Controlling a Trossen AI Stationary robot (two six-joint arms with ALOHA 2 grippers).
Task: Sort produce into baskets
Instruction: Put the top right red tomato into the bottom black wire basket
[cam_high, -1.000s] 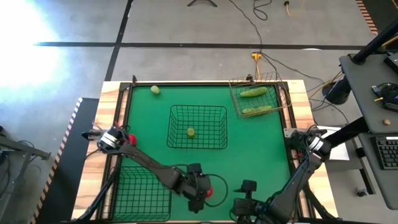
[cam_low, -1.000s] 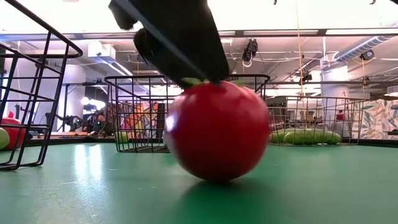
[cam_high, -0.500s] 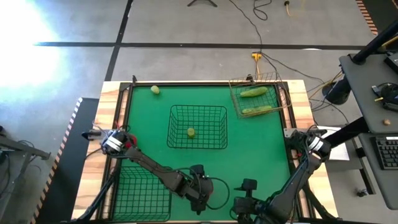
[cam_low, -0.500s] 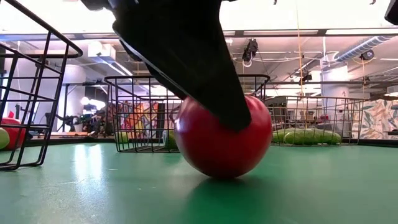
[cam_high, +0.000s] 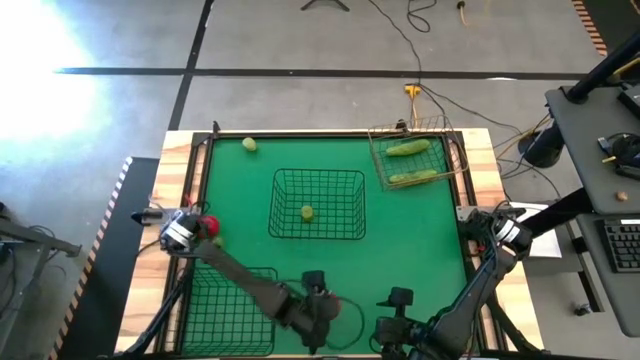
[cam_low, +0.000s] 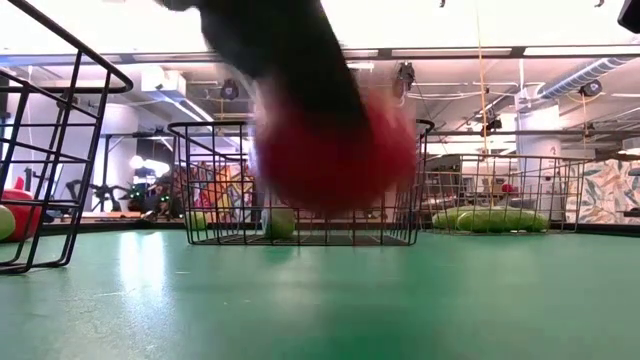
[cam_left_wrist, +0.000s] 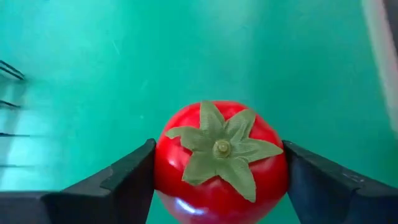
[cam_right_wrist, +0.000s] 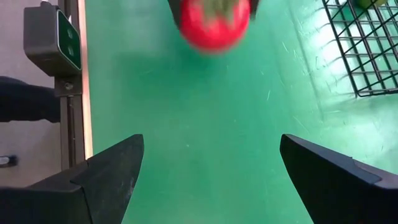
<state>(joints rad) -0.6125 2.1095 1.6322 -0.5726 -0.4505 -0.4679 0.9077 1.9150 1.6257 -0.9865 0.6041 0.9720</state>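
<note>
My left gripper (cam_left_wrist: 217, 180) is closed on a red tomato (cam_left_wrist: 219, 163); one dark finger (cam_left_wrist: 127, 180) presses each flank of the fruit, and its green leafy cap faces the wrist camera. In the low view the tomato (cam_low: 335, 150) hangs clear of the green mat (cam_low: 320, 300), with open space beneath it. In the high view this gripper (cam_high: 315, 312) sits at the near edge of the table, and the tomato is mostly hidden under it there.

Just beside it, toward my left, stands a dark wire basket (cam_high: 228, 308) in the near-left corner. Just to the other side, also at the near edge, my right gripper (cam_high: 398, 318) waits with its fingers (cam_right_wrist: 112, 171) spread wide and nothing between them. Its wrist camera looks across the mat at the held tomato (cam_right_wrist: 214, 22).

Farther out, beyond my left gripper, a second dark wire basket (cam_high: 318, 203) stands mid-table with one small yellow-green fruit (cam_high: 307, 212) inside. A second red tomato (cam_high: 210, 226) shows near the left table edge, beside my left arm's base.

Farthest away, a tan wire basket (cam_high: 418, 160) occupies the far-right corner and holds two green cucumbers (cam_high: 410, 147), lying near one another. Another yellow-green fruit (cam_high: 249, 144) rests on the mat in the far-left corner, outside every basket.
</note>
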